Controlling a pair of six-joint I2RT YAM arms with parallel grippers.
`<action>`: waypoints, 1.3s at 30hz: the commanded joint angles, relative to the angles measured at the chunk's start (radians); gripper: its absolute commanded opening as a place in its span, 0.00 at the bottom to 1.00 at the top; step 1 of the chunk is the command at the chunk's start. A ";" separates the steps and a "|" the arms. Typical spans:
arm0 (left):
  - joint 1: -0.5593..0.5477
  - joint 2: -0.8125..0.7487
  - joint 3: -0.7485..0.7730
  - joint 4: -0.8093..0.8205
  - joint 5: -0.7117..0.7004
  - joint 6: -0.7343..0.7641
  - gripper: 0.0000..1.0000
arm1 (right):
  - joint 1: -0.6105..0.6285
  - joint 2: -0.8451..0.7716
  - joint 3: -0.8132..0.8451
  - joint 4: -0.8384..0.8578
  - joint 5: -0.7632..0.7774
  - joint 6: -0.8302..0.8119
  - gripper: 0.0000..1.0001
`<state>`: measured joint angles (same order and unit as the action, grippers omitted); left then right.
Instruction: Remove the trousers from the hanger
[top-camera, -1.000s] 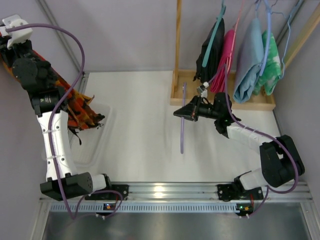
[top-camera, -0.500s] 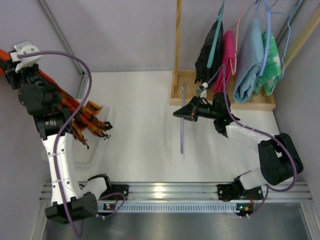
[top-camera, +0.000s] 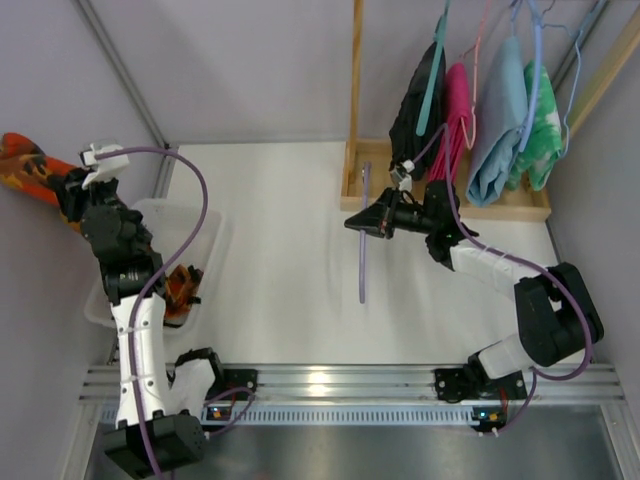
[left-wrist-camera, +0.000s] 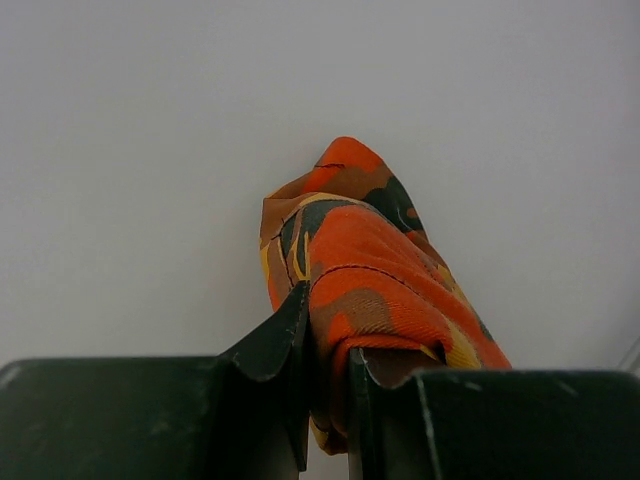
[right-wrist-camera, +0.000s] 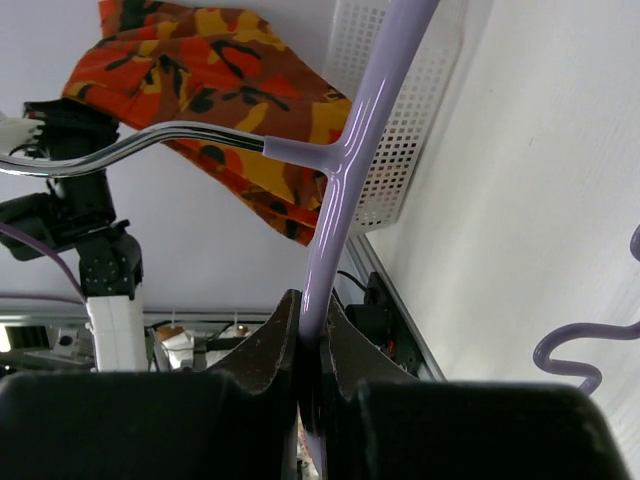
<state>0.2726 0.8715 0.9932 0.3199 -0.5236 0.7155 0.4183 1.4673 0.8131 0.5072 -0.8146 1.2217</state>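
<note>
Top external view: left gripper (left-wrist-camera: 325, 330) closed tight on the trousers (top-camera: 24, 162), held up left of the bin (top-camera: 218, 232) with their tail apparently hanging into it; well right of the bin, right gripper (right-wrist-camera: 312, 322) pinches the bare hanger (top-camera: 362, 270).

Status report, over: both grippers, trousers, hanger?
Left gripper shut on trousers, well apart from hanger. Right gripper shut on hanger, now bare. Nothing seen in the way.
</note>
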 joint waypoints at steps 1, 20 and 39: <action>0.007 -0.035 -0.065 0.125 0.073 -0.030 0.00 | 0.014 0.002 0.066 0.051 -0.018 -0.037 0.00; -0.193 -0.014 -0.298 -0.430 0.017 -0.333 0.00 | 0.016 -0.019 0.083 -0.030 -0.024 -0.093 0.00; -0.188 0.189 -0.220 -0.840 0.444 -0.496 0.57 | 0.016 -0.215 0.001 -0.199 -0.031 -0.240 0.00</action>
<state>0.0856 1.1137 0.7055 -0.4103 -0.2199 0.2604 0.4191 1.3239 0.8177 0.2825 -0.8349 1.0294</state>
